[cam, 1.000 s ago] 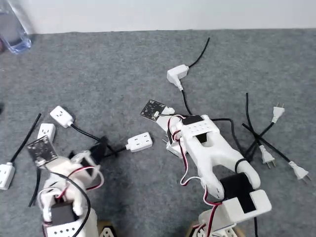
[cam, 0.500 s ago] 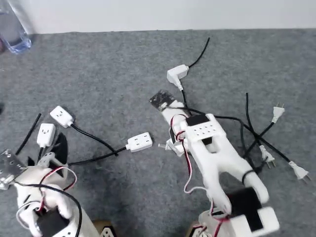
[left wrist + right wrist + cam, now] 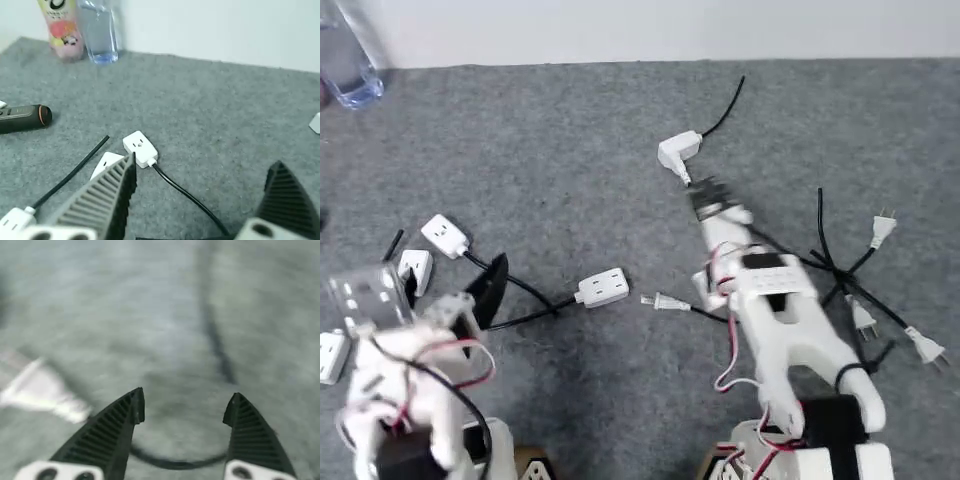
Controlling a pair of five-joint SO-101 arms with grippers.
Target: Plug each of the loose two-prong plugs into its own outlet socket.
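Several white outlet sockets lie on the grey carpet: one at the back (image 3: 678, 152), one in the middle (image 3: 602, 287), and a cluster on the left (image 3: 445, 233) (image 3: 415, 268) (image 3: 330, 355). A loose two-prong plug (image 3: 660, 300) lies just right of the middle socket. More plugs (image 3: 883, 228) (image 3: 860, 318) (image 3: 928, 348) lie at the right among black cords. My left gripper (image 3: 204, 165) is open and empty, above the left sockets (image 3: 140, 148). My right gripper (image 3: 188, 396) is open and empty over a black cord (image 3: 215, 335), with a blurred white plug (image 3: 40, 390) to one side.
The right arm (image 3: 775, 300) stretches from the front edge towards the back socket; the left arm (image 3: 410, 370) stands front left. Black cords (image 3: 825, 260) cross at the right. A clear bottle (image 3: 102, 30), a pink can (image 3: 62, 25) and a black-and-orange tool (image 3: 22, 117) stand beyond the left sockets.
The right arm has swung right and farther back, uncovering the loose plug beside the middle socket. The left arm has shifted left and turned towards the left sockets.
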